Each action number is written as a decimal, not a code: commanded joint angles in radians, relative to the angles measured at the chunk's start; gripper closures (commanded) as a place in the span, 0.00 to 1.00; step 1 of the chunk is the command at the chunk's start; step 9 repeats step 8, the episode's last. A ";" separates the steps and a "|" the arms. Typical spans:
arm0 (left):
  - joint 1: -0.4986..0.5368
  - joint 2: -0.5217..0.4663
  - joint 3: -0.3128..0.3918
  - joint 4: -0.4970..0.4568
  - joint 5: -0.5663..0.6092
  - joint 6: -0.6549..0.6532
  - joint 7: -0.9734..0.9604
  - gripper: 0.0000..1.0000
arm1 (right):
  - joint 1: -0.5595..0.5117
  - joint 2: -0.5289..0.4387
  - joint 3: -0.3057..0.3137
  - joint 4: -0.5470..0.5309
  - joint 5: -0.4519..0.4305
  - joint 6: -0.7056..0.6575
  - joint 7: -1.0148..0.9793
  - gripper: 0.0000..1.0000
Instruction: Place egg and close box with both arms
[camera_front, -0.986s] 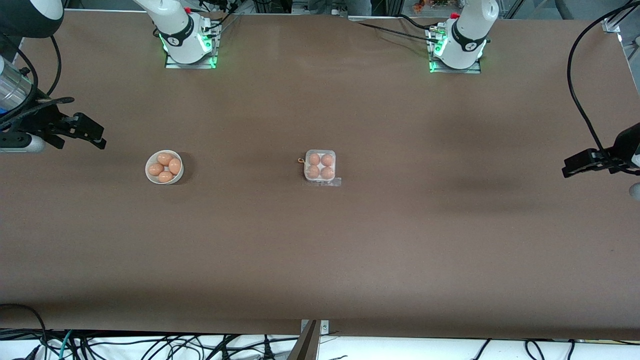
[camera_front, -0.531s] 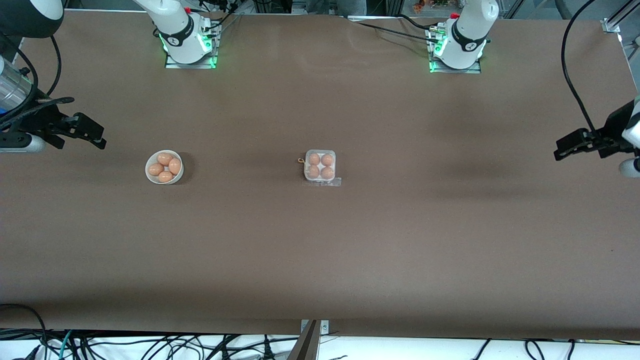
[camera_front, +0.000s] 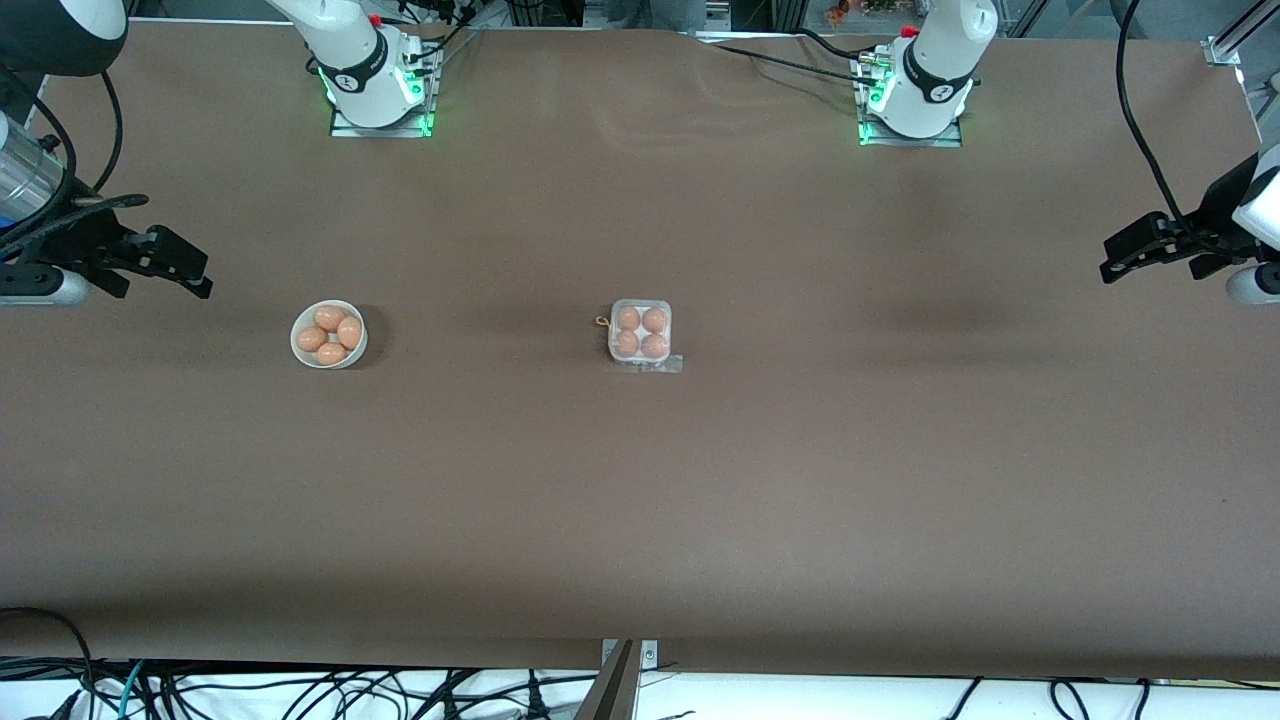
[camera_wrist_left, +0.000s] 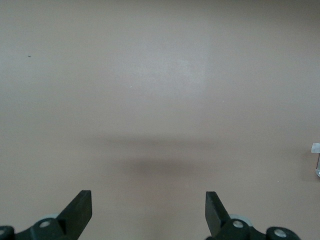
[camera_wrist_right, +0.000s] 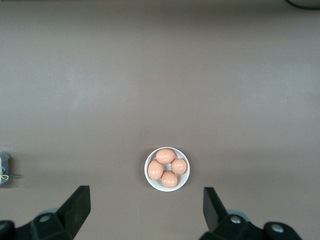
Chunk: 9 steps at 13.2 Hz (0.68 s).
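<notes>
The box (camera_front: 640, 332) stands mid-table with several brown eggs (camera_front: 628, 318) in its cells, and its clear lid appears to lie down over them. A corner of the box (camera_wrist_left: 316, 160) shows at the edge of the left wrist view. My left gripper (camera_front: 1125, 255) hangs open and empty over bare table at the left arm's end, well apart from the box; its own view shows the left gripper (camera_wrist_left: 149, 207) holding nothing. My right gripper (camera_front: 190, 270) is open near the right arm's end. In its view the right gripper (camera_wrist_right: 146, 205) frames the bowl's eggs (camera_wrist_right: 165, 156).
A round white bowl (camera_front: 296, 345) with several more eggs sits toward the right arm's end, level with the box; the bowl (camera_wrist_right: 184, 181) lies below my right gripper. Cables hang by both table ends. The arm bases stand along the table's back edge.
My left gripper has moved toward the bases' side of the table and slightly inward. The right arm, bowl and box have not moved.
</notes>
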 joint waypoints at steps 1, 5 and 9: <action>-0.016 -0.029 0.021 -0.036 -0.021 0.018 0.022 0.00 | -0.010 -0.006 0.006 -0.004 -0.012 -0.004 -0.011 0.00; -0.021 -0.027 0.021 -0.036 -0.018 0.010 0.018 0.00 | -0.008 -0.006 0.006 -0.004 -0.012 -0.004 -0.011 0.00; -0.018 -0.017 0.019 -0.020 -0.018 -0.031 0.022 0.00 | -0.010 -0.006 0.005 -0.006 -0.010 -0.004 -0.009 0.00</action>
